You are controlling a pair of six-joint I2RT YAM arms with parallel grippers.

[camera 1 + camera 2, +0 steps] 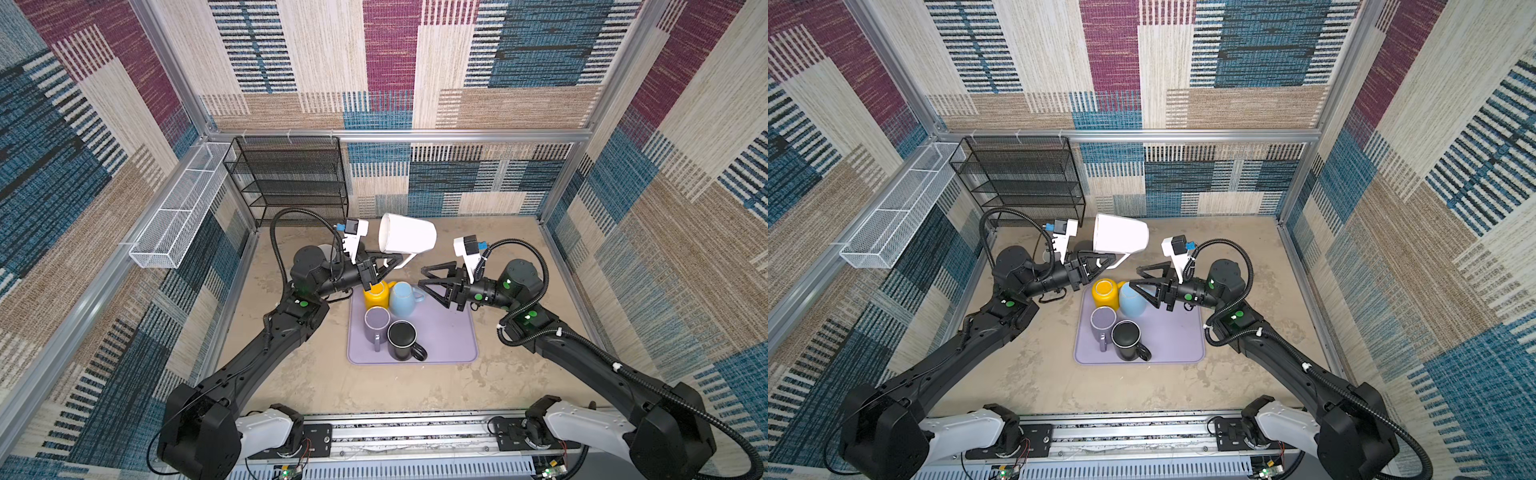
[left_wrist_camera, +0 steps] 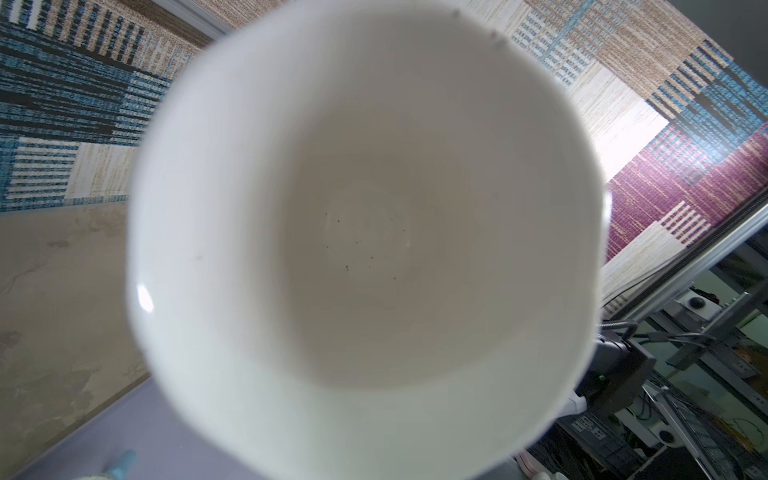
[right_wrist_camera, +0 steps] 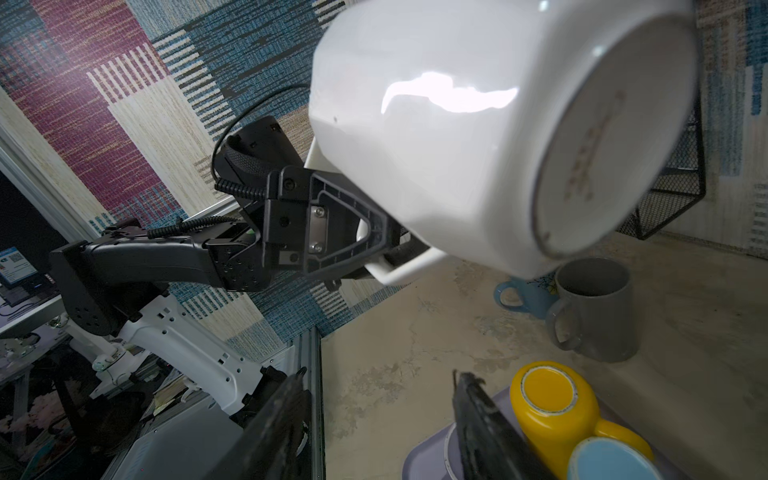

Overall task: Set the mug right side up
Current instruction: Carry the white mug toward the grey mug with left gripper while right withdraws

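**Jaws of the left gripper pinch the white mug by its handle; right gripper stands spread**

Pressed on either side of the handle, the left gripper's jaws hold the white mug in the air above the far end of the lavender tray, clear of the table. The mug lies on its side. Its mouth is turned toward the left wrist camera and its base toward the right arm. The right gripper's jaws are parted with nothing between them, well above the light blue mug and apart from the white one.

Seven mugs show in all:
- **Held:** the white mug.
- **On the tray, four:** a yellow mug and the light blue mug sit base up, side by side at the far end. A lavender mug and a black mug stand mouth up, close together, nearer the arm bases.
- **On the bare table, two:** a grey mug stands upright, with a blue patterned mug behind it.

There is also one black wire rack and one white wire basket.

In both top views the left arm covers most of the grey mug. The blue patterned mug shows only its handle and a strip of wall in the right wrist view, so I cannot tell which way up it sits. The white mug's blurred interior fills the left wrist view and hides that gripper's fingers. The right wrist view cuts off the light blue mug at the frame edge.
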